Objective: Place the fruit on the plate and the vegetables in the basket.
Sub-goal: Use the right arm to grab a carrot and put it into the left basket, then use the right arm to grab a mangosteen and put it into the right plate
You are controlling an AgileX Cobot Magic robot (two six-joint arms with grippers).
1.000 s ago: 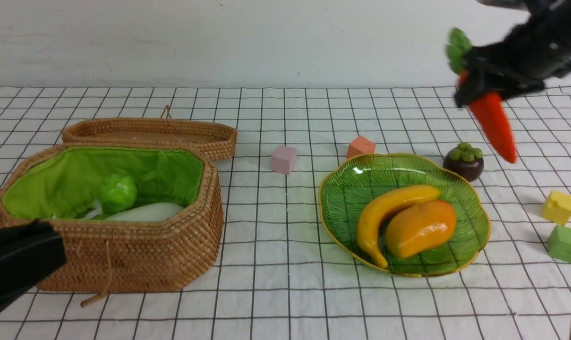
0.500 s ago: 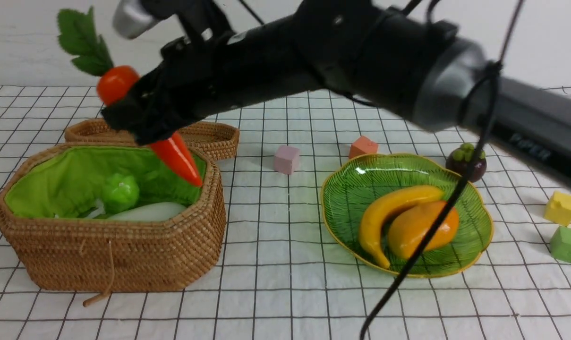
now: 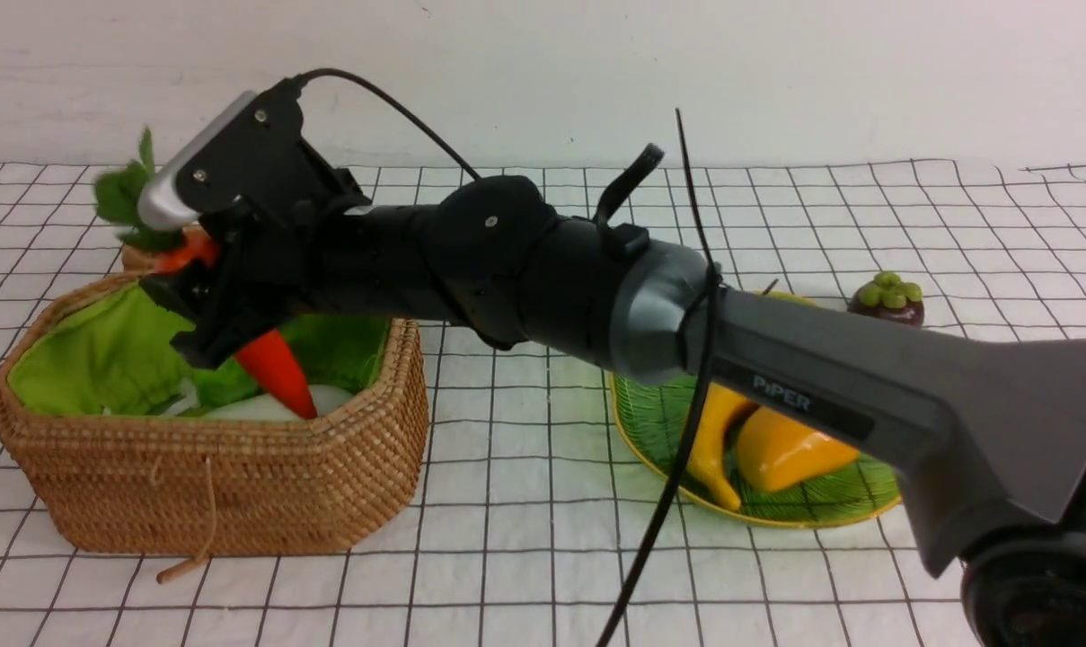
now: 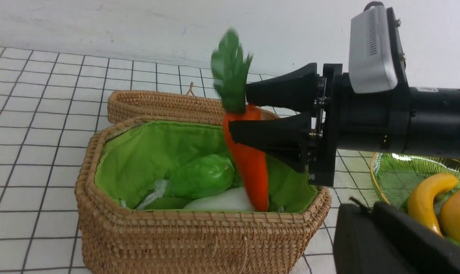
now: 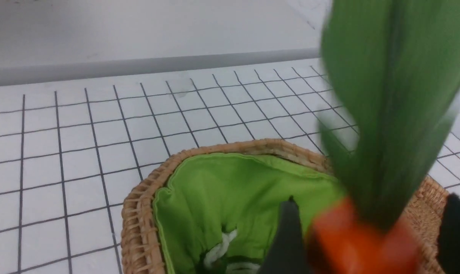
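Observation:
Over the wicker basket [image 3: 219,485] my right gripper [image 3: 183,319] is open, its jaws apart on either side of the orange carrot [image 3: 273,368]. The carrot stands nearly upright, blurred, its tip down by the white radish [image 4: 222,201] inside the basket, next to the green gourd [image 4: 203,177]. In the right wrist view bare wicker shows between the carrot [image 5: 351,243] and one finger. The banana [image 3: 713,440] and mango [image 3: 790,449] lie on the green plate [image 3: 650,422]. The mangosteen [image 3: 886,298] sits on the cloth behind the plate. My left gripper [image 4: 370,207] is shut and empty, out of the front view.
The flat wicker lid [image 4: 153,104] leans behind the basket. My right arm [image 3: 776,377] stretches across the table above the plate and hides its back half. The checked cloth [image 3: 507,539] covers the table.
The right arm has come down over the basket. The carrot has dropped from above the rim to inside it, and the jaws have spread away from it.

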